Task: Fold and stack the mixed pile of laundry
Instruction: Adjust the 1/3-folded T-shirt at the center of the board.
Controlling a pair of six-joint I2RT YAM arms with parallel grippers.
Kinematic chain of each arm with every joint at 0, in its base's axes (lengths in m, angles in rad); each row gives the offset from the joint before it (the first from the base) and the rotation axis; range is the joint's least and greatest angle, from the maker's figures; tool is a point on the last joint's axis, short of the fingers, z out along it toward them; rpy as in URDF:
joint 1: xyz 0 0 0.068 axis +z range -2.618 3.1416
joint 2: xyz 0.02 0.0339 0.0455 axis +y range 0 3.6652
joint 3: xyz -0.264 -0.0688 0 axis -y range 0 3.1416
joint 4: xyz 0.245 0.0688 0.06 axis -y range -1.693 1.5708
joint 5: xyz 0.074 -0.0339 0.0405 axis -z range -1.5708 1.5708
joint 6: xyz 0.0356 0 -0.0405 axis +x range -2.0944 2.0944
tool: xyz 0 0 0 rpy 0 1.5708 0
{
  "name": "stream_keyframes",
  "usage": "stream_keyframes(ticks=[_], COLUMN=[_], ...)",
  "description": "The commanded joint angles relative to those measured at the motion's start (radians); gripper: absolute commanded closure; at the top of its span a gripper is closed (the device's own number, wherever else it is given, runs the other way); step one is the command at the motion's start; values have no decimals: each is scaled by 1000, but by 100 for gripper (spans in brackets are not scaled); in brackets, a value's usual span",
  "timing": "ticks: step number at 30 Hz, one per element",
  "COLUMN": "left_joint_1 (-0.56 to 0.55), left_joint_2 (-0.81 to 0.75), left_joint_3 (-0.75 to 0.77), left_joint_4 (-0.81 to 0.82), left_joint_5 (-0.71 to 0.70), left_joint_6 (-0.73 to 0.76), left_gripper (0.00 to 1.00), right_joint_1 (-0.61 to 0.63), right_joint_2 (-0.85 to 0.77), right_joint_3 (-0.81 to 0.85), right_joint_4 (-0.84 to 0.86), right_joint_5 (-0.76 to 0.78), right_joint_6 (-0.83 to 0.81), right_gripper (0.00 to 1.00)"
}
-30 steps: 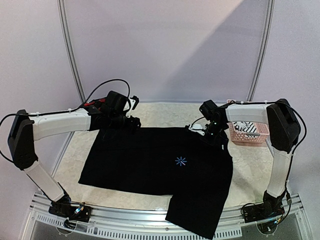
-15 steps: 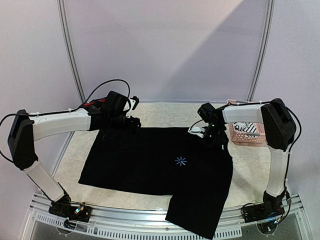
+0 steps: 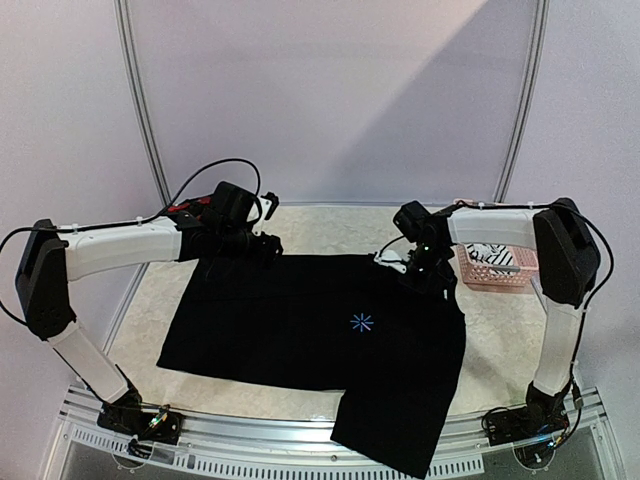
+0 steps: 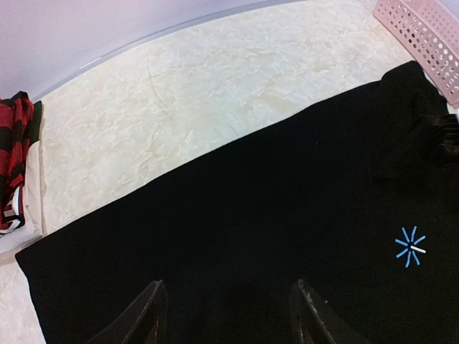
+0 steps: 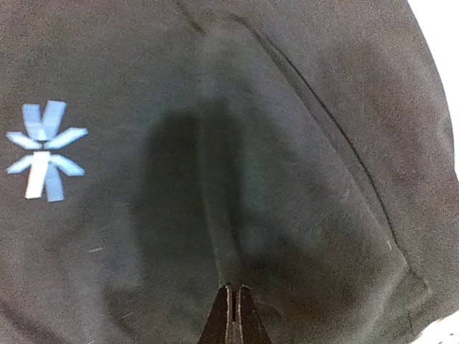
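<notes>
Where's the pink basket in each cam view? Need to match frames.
Top external: pink basket mid-right, by the far right corner of the black T-shirt.
Left wrist: basket in the top-right corner, cropped.
Right wrist: not in it.
Shared landmark: blue star logo on the T-shirt, in all three.

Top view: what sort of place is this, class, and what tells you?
Probably a robot lab bench, not a home: a left arm and right arm bolted to a table, bare pale walls, and a T-shirt spread flat beside a basket.
</notes>
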Motion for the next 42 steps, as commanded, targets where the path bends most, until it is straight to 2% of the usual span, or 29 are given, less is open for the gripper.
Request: stream_keyframes(ticks=[1,10,14,18,22,26,31,36,38,42], left_joint_1=[6,6,6,5,3,-24,-158,-268,-294,-330], left_joint_2=[-4,-4,1,9,28,37,65,160,218,337], left_joint_3=[27,27,27,29,37,20,45,64,81,105], left_joint_4=[-20,-22,-23,-27,-34,-4,18,143,183,257], left_joint_5=[1,-3,-3,2,37,103,138,178,177,164], left_joint_6=[9,13,13,17,11,-22,-159,-418,-511,-689], left_gripper=[40,40,40,40,40,43,44,38,34,34], right_joint_1=[65,192,231,233,228,137,-69,-226,-255,-289], right_joint_2=[-114,-130,-78,-43,-57,-97,-143,-119,-93,-42], right_joint_3=[-2,10,76,203,261,219,118,84,85,80], right_joint_4=[-83,-232,-303,-384,-406,-348,-223,-172,-173,-165], right_joint_5=[-12,-113,-236,-398,-338,-248,-98,-59,-77,-81], right_joint_6=[33,119,161,182,176,189,279,286,289,310], right_gripper=[100,100,87,82,67,67,61,56,55,53])
